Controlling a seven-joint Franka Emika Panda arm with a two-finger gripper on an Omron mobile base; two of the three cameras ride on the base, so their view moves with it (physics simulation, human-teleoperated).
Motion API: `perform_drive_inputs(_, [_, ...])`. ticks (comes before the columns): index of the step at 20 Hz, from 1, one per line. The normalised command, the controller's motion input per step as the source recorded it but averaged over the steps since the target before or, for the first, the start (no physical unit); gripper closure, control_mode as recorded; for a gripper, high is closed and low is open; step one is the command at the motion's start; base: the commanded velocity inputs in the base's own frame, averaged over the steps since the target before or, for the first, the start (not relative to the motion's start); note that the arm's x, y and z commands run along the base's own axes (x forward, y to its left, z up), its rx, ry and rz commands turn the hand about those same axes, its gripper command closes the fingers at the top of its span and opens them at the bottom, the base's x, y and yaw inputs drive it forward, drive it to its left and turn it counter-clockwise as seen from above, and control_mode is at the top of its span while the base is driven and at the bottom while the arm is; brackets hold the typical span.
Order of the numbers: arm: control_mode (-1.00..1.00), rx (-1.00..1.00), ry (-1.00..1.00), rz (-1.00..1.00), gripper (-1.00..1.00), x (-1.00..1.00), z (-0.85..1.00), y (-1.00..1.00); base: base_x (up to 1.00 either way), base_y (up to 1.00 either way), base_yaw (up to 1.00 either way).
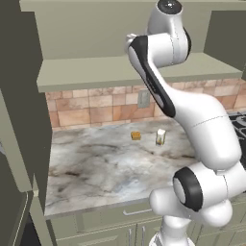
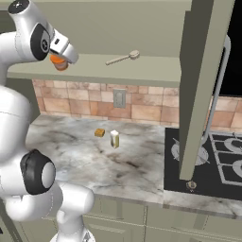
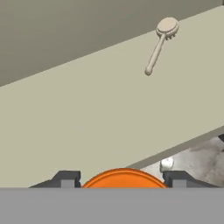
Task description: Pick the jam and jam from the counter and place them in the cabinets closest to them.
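Held item: orange-lidded jam jar (image 2: 59, 62), clamped between the fingers (image 3: 66, 180), raised at the open cabinet shelf (image 2: 142, 71) edge.
Risk: release too near the lip, jar tips onto tabletop (image 2: 94, 156).
Obstacle: brush (image 3: 158, 43) lies well aside.

Home kitchen, rendered. Marbled stone counter (image 1: 101, 166) under pale grey-green cabinets (image 2: 142, 71) with open shelf. Terracotta tile backsplash (image 2: 151, 106) with wall outlet (image 2: 119, 99). Black stovetop (image 2: 217, 165) at right. Wooden brush (image 3: 159, 41), probably dish brush, on shelf.
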Motion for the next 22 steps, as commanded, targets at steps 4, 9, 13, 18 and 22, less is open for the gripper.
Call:
perform_drive_inputs(4, [-1.0, 0.0, 0.0, 0.0, 1.0, 0.22, 0.0, 0.0, 0.0, 0.0, 0.0])
perform_drive_inputs(9, [-1.0, 0.0, 0.0, 0.0, 1.0, 0.21, 0.0, 0.0, 0.0, 0.0, 0.0])
perform_drive_inputs(13, [-1.0, 0.0, 0.0, 0.0, 1.0, 0.21, 0.0, 0.0, 0.0, 0.0, 0.0])
perform_drive_inputs(18, [-1.0, 0.0, 0.0, 0.0, 1.0, 0.22, 0.0, 0.0, 0.0, 0.0, 0.0])
perform_drive_inputs(22, [-1.0, 0.0, 0.0, 0.0, 1.0, 0.21, 0.0, 0.0, 0.0, 0.0, 0.0])
